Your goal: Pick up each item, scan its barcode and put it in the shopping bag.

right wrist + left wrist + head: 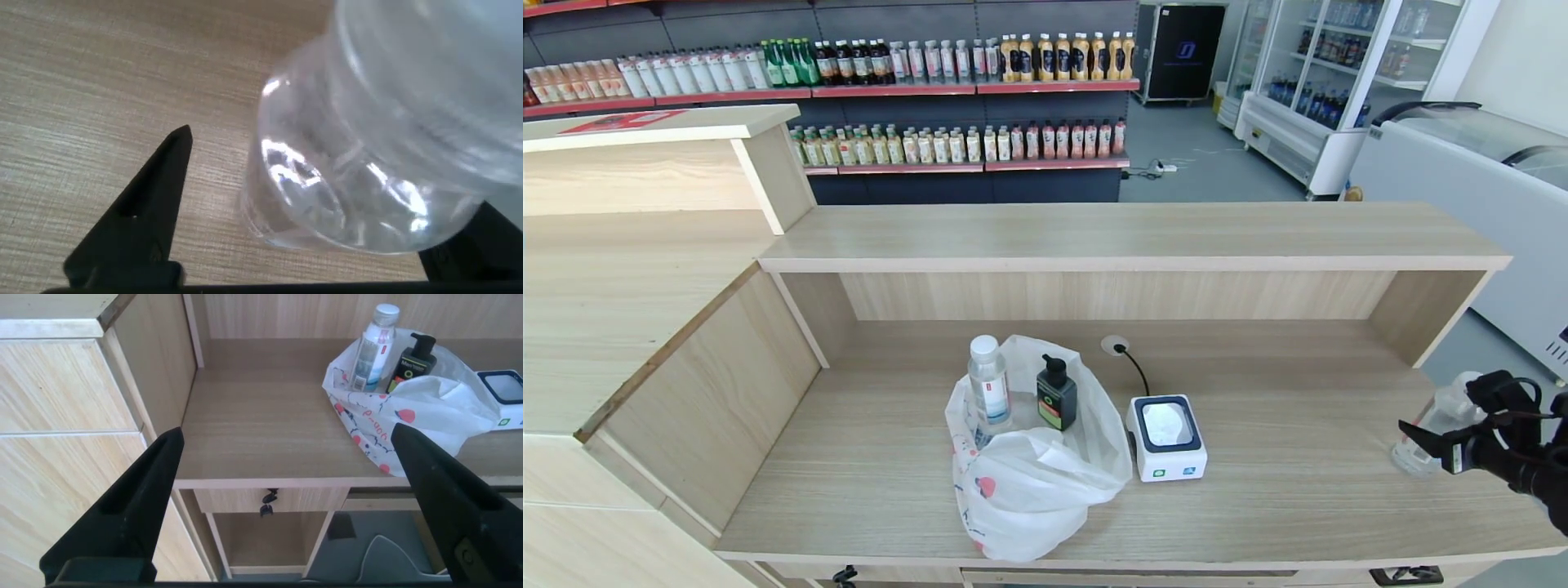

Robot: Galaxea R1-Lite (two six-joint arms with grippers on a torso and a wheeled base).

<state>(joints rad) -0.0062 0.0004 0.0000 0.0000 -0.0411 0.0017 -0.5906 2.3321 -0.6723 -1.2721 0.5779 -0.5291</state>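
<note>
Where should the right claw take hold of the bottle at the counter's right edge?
Take the bottle at its round middle, coming in level from the robot's right. It seems to stand upright on the counter, and the open right claw has a finger on each side of it, so closing there should hold it.

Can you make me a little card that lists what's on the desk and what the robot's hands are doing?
desk: light wooden counter
shopping bag: white plastic, open, near the middle
in the bag: white-capped bottle and dark pump bottle, both upright
scanner: white box just right of the bag
right gripper: open, fingers on either side of a clear bottle standing near the counter's right edge
left gripper: open, holding nothing, off the counter's left front
</note>
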